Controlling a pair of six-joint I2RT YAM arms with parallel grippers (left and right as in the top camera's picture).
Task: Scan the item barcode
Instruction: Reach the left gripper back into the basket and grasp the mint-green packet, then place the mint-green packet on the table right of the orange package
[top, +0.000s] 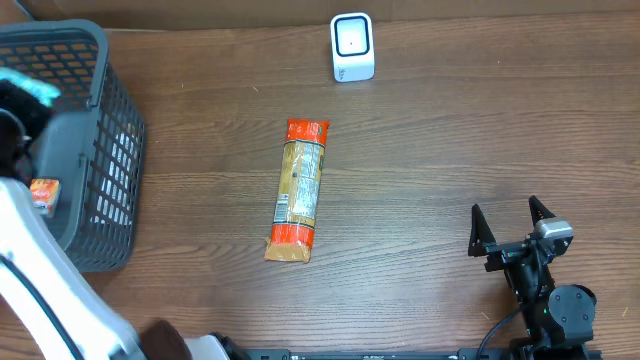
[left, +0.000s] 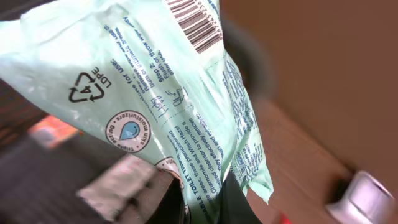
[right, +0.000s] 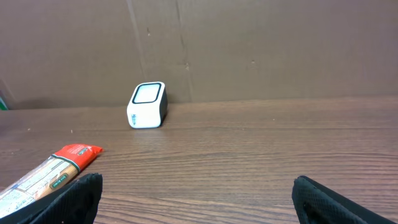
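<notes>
pickup step: left gripper (left: 202, 202) clamped tight on the pale green wipes pack (left: 143, 93), held at the grey basket (top: 118, 160) (barcode (left: 196, 25) near its top edge); right gripper (top: 505, 215) gapes wide, empty; next, the barcode must face the white scanner (top: 352, 47) across the bench (top: 450, 130)

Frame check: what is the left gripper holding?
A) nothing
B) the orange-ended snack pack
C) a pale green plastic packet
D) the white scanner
C: in the left wrist view the left gripper is shut on the pale green packet, with its barcode visible near the top.

Even light; blur behind the sharp packet (left: 124, 74).
</notes>
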